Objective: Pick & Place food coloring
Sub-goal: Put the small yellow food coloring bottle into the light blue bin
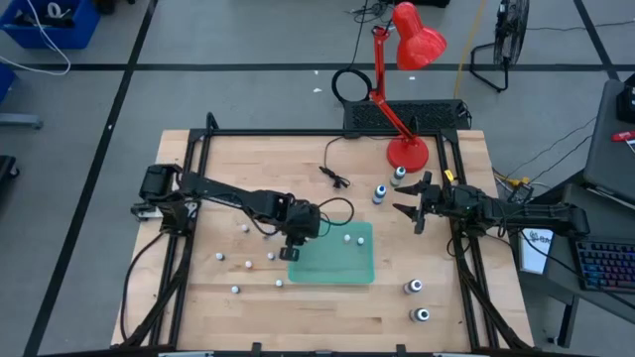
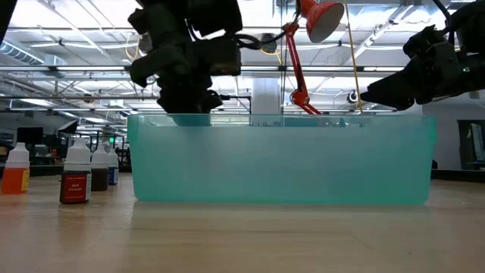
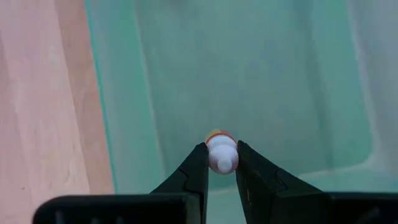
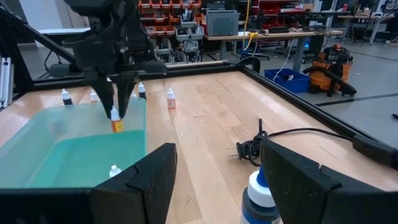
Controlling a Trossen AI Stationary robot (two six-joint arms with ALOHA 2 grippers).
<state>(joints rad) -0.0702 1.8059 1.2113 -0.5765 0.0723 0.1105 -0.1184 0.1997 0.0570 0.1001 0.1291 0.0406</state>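
Note:
My left gripper point(image 1: 296, 248) hangs over the left end of the translucent green tray point(image 1: 342, 266), shut on a tiny orange, white-capped food coloring bottle point(image 3: 221, 151). Two tiny bottles point(image 1: 353, 239) lie inside the tray. Several more tiny bottles point(image 1: 246, 264) stand on the wood to the tray's left. Two larger dark, white-topped bottles point(image 1: 379, 193) stand near the lamp base, and two point(image 1: 412, 287) stand to the tray's right. My right gripper point(image 1: 412, 208) is open and waits right of the tray, beside a blue larger bottle point(image 4: 258, 194). My left gripper pinches the tiny bottle by its white cap point(image 3: 222, 157) between the ends of its two fingers point(image 3: 198, 163). The fingers come from above, pointing down. The bottle hangs upright below them with its orange body point(image 4: 115, 126) lowest, lifted clear above the tray floor.
A red desk lamp point(image 1: 407, 149) stands at the table's far side, with a black cord and plug point(image 1: 335, 177) on the wood. A dark frame point(image 1: 327, 132) rims the table. Bare wood point(image 1: 327, 317) lies near the front edge. The tray wall point(image 2: 280, 163) fills the low view.

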